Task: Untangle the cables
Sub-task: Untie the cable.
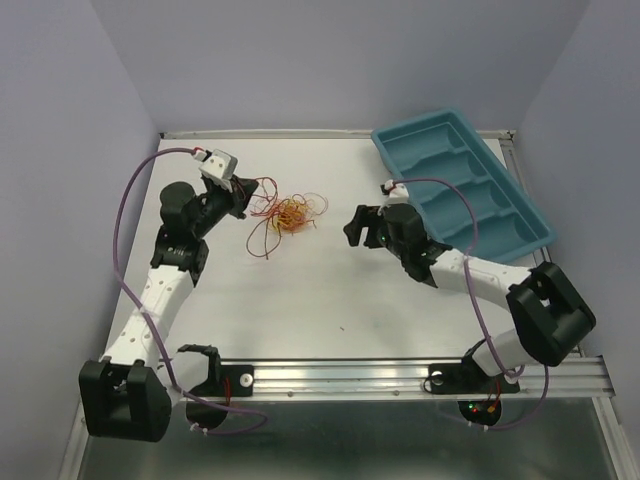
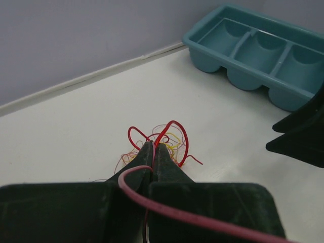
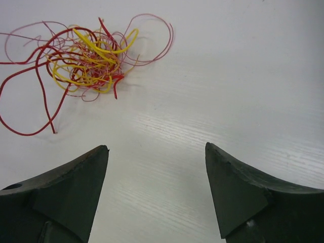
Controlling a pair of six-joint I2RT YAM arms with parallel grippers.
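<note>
— Looking from above, where are the cables (image 1: 288, 213)?
— In a curly heap right at the tips of the left pincer (image 1: 243, 196). The right pincer (image 1: 358, 226) faces the heap from farther off, so the left arm is nearer.
— And the left wrist view?
— The left pincer (image 2: 154, 147) is pressed together. I think it pinches one red strand of the cables (image 2: 174, 132), but the tips hide it.
— The right wrist view?
— The right pincer (image 3: 157, 148) is spread wide and holds nothing. The cables (image 3: 88, 61) lie ahead and to its left, in a tangle.
</note>
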